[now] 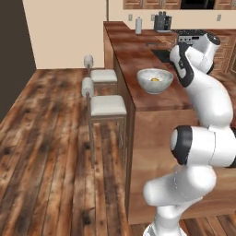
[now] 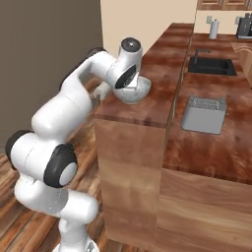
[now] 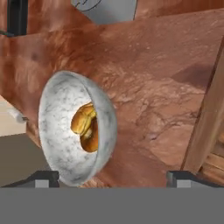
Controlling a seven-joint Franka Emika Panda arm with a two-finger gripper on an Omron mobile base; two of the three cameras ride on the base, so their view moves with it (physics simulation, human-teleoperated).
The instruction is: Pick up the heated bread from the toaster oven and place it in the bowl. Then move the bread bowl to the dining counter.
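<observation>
My tool (image 3: pixel 113 177) hangs just above the desk, its two dark tips spread wide with nothing between them; the wide round white bowl with grey marbled speckling (image 3: pixel 65 127) sits just ahead of the tips and a little toward one of them, apart from both. The bowl rests on the long glossy reddish-brown wood dining desk (image 1: pixel 138 64), near the edge that faces the white-cushioned stools (image 1: pixel 107 105). Inside it lies the small lumpy golden-orange bread piece (image 3: pixel 85 124), down against the bottom and inner wall, well below the rim. I judge the bowl is set here because this is where the task wants it, and my tool is wide because the carry is over: both halves of the task look done from how things lie. In the right base view my forearm crosses in front of the bowl (image 2: pixel 132 91), so part of its rim is hidden there; the left base view shows the bowl (image 1: pixel 155 79) whole, with the bread (image 1: pixel 156 79) as a small orange spot. Beyond, on the lower kitchen desk, stands a boxy grey metal appliance (image 2: pixel 204 114); I cannot tell from here whether it is the toaster oven. A dark sink (image 2: pixel 211 65) lies farther off from my tool.
</observation>
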